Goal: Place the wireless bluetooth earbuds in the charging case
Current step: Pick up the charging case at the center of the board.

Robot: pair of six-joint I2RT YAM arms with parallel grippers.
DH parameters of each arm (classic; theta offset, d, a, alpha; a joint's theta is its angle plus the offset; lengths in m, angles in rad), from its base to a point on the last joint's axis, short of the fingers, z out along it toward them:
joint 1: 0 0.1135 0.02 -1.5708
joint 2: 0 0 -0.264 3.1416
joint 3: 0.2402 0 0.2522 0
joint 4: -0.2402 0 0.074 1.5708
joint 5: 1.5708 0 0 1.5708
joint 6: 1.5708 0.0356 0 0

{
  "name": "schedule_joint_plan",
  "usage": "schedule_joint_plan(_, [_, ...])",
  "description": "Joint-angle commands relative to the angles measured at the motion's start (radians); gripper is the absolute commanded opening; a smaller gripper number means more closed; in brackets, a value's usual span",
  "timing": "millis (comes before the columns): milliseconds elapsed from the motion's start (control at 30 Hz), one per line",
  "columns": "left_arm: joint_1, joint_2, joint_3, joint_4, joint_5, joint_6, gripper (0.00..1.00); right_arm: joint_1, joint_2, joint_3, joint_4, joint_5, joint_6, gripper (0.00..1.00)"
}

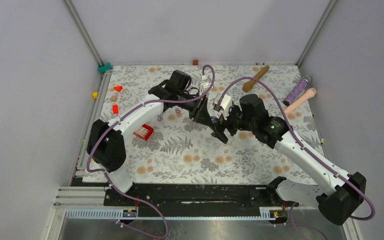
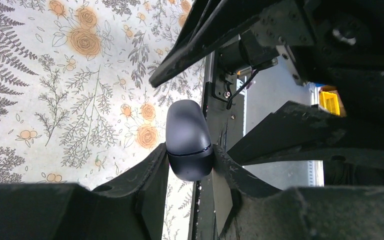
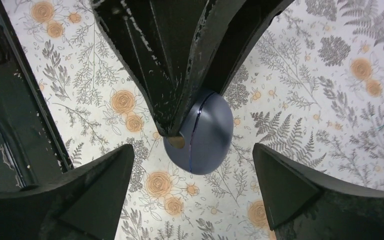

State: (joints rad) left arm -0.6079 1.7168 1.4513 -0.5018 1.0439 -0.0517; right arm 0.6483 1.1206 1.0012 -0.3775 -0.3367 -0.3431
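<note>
The charging case (image 2: 189, 131) is a dark blue-grey, egg-shaped shell with a thin seam, and its lid is closed. My left gripper (image 2: 190, 152) is shut on its lower half and holds it above the floral mat. In the right wrist view the case (image 3: 205, 132) hangs from the left gripper's black fingers (image 3: 165, 75). My right gripper (image 3: 192, 150) is open, with one jaw on each side just below the case and neither touching it. In the top view the two grippers, left (image 1: 209, 119) and right (image 1: 224, 130), meet at the mat's middle. Two tiny pale purple specks (image 1: 179, 110) lie beside the left arm. No black buds show.
A small red tray (image 1: 143, 132) lies on the mat under the left arm. Red pieces (image 1: 115, 108) and a yellow cube (image 1: 95, 94) are at the far left. A wooden stick (image 1: 256, 78), a purple glitter tube (image 1: 298, 90) and a pink cylinder (image 1: 300, 100) lie at the back right.
</note>
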Motion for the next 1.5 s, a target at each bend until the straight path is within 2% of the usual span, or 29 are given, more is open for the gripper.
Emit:
schedule_joint_plan(0, [-0.001,-0.08,0.067,-0.148,0.021,0.221,0.0,0.011,-0.084,0.064,-0.029,-0.068,-0.037,0.99])
schedule_joint_plan(133, [-0.001,-0.15,0.079,-0.288,0.02,0.395,0.0,0.01,-0.14,0.092,-0.077,-0.147,-0.039,0.99])
schedule_joint_plan(233, [0.001,-0.193,0.105,-0.446,0.014,0.568,0.0,0.005,-0.169,0.099,-0.084,-0.262,-0.009,0.99])
schedule_joint_plan(367, [0.0,-0.277,0.065,-0.503,0.032,0.667,0.0,0.004,-0.155,0.086,-0.058,-0.436,0.062,0.96])
schedule_joint_plan(467, [0.0,-0.318,0.004,-0.458,0.053,0.66,0.04,0.003,-0.118,0.065,0.019,-0.522,0.147,0.9])
schedule_joint_plan(600, [0.0,-0.317,-0.012,-0.441,0.043,0.649,0.04,0.004,-0.072,0.055,0.074,-0.512,0.195,0.83])
schedule_joint_plan(867, [-0.025,-0.286,-0.008,-0.441,0.066,0.645,0.04,0.004,-0.06,-0.054,0.261,-0.535,0.319,0.78])
schedule_joint_plan(1233, [-0.059,-0.26,-0.009,-0.441,0.06,0.643,0.04,0.002,-0.051,-0.083,0.311,-0.557,0.356,0.71])
schedule_joint_plan(1467, [-0.063,-0.261,-0.008,-0.441,0.052,0.643,0.04,0.004,-0.076,-0.095,0.282,-0.565,0.29,0.58])
